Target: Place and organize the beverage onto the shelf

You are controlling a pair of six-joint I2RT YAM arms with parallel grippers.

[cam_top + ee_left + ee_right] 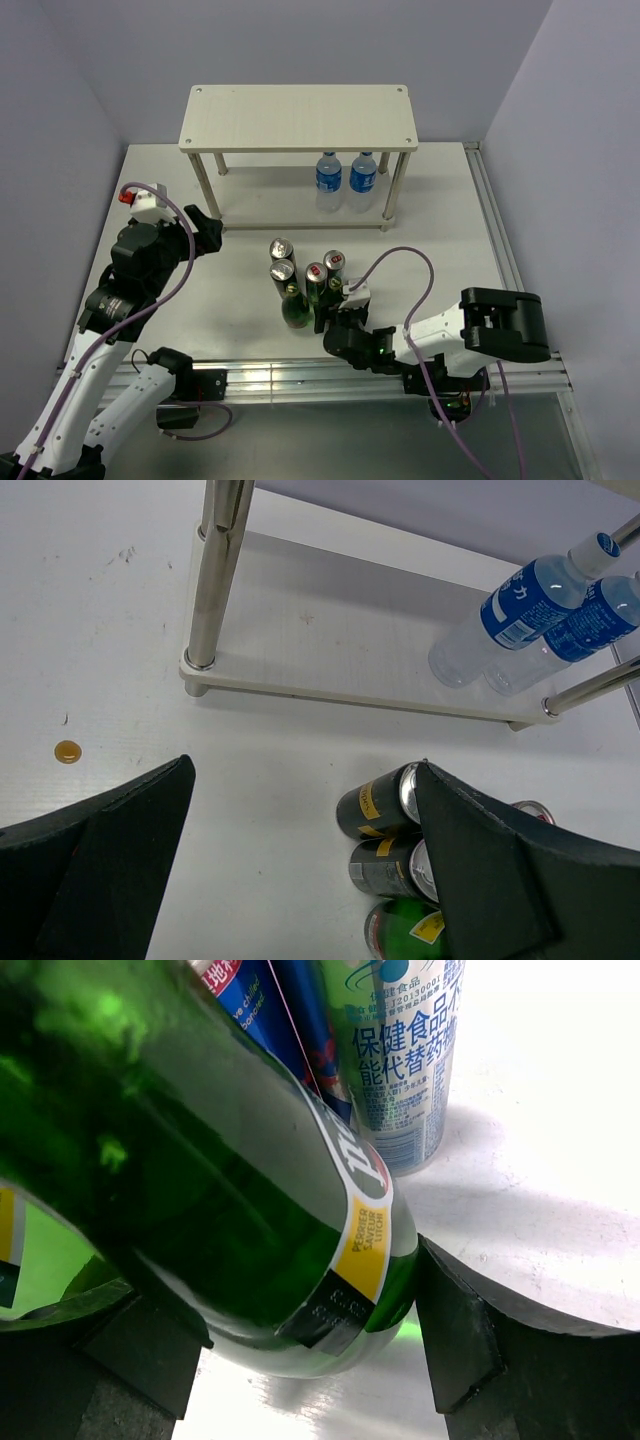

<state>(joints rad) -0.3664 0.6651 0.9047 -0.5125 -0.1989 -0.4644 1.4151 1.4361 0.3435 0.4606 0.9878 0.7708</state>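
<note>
A green bottle fills the right wrist view, its yellow and white label band turned to the lens. It sits between the fingers of the right gripper — the dark pads seem to press it on both sides, so the jaws are closed on it. Whether its base rests on the table or hangs just off it cannot be told. Just behind it stand the two slim cans, one silvery with blue print, one blue and red. From above, the right arm reaches in low from the near edge to a tight cluster of drinks at mid-table. A second green bottle is just to the left of the held one, and two black cans with yellow marks stand in a short row behind that. The whole cluster is on the table in front of the shelf, not on it. The left gripper hangs over bare table to the left of the drinks — its jaws spread wide, nothing between them. It is near the shelf's left front leg. On the right end of the lower board two clear water bottles with blue labels stand side by side.
</note>
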